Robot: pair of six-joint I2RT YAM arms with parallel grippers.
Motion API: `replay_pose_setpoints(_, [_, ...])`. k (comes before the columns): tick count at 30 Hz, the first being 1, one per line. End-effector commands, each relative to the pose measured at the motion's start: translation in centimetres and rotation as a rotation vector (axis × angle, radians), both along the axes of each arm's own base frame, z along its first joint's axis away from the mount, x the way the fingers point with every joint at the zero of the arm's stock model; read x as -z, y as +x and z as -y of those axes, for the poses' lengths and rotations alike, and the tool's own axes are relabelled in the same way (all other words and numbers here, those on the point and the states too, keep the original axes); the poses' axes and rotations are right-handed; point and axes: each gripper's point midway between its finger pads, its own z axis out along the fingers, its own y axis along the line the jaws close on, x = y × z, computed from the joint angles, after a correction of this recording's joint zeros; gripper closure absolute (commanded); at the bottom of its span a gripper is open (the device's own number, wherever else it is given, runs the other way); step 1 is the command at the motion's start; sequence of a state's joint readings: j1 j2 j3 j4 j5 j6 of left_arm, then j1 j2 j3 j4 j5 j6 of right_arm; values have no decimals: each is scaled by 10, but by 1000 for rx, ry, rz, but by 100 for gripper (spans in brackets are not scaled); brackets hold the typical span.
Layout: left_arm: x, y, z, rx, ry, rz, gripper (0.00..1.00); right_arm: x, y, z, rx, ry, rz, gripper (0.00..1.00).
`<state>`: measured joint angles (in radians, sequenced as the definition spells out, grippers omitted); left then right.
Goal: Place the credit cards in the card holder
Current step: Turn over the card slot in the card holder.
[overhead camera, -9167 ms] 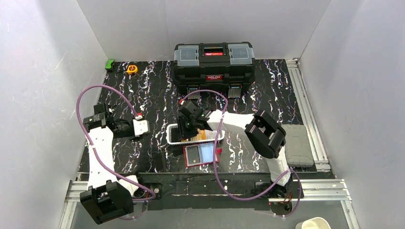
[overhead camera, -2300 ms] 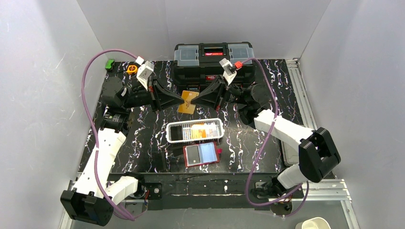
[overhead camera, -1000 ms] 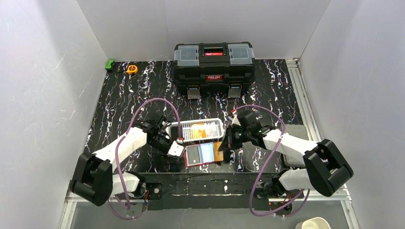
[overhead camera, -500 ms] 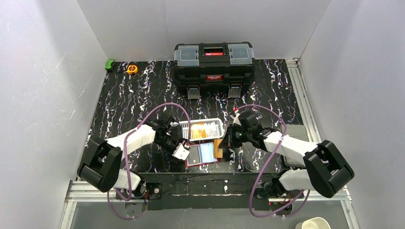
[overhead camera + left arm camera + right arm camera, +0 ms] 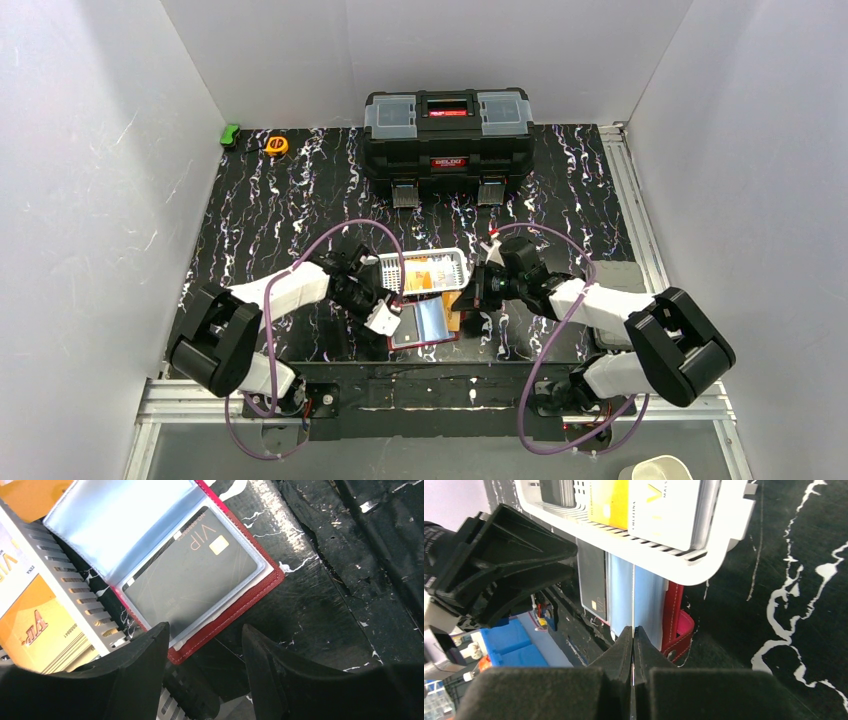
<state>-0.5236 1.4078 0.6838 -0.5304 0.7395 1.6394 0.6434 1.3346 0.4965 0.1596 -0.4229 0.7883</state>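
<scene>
The red card holder point(image 5: 425, 323) lies open near the table's front edge, just in front of the white mesh basket point(image 5: 450, 262). In the left wrist view a dark grey VIP card point(image 5: 192, 577) sits in a clear sleeve of the holder point(image 5: 235, 607), and another clear page point(image 5: 120, 520) stands lifted. My left gripper point(image 5: 381, 316) is open and empty at the holder's left corner point(image 5: 205, 635). My right gripper point(image 5: 468, 300) is shut on an orange card point(image 5: 455, 306), seen edge-on point(image 5: 632, 595) over the holder's right half point(image 5: 674, 615).
The basket point(image 5: 704, 565) holds an orange card point(image 5: 609, 502), a white card point(image 5: 664, 510) and a dark one. A big black toolbox point(image 5: 447, 125) stands at the back. An orange tape measure point(image 5: 276, 145) and a green object point(image 5: 230, 133) lie far back left.
My left gripper has moved right to the holder's left corner. My right gripper has shifted a little left with the orange card, closer over the holder.
</scene>
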Motion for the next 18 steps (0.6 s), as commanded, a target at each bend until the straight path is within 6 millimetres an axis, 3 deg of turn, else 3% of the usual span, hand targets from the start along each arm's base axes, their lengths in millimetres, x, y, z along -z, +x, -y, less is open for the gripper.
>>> replay_pose_setpoints(1, [3,-12,1,31,-10,-18,47,-15,0,-15,-32,115,19,99])
replay_pose_setpoints(12, [-7,-6,2,2,-5,4,50,-29,-13,-44,-195,187,25,99])
replay_pose_setpoints(15, [-13,-23,-8,30,20,-38,50,-25,-17,-56,-246,182,-1,99])
replay_pose_setpoints(18, [-15,-20,-10,-5,13,5,55,-24,-20,-67,-295,171,-4,99])
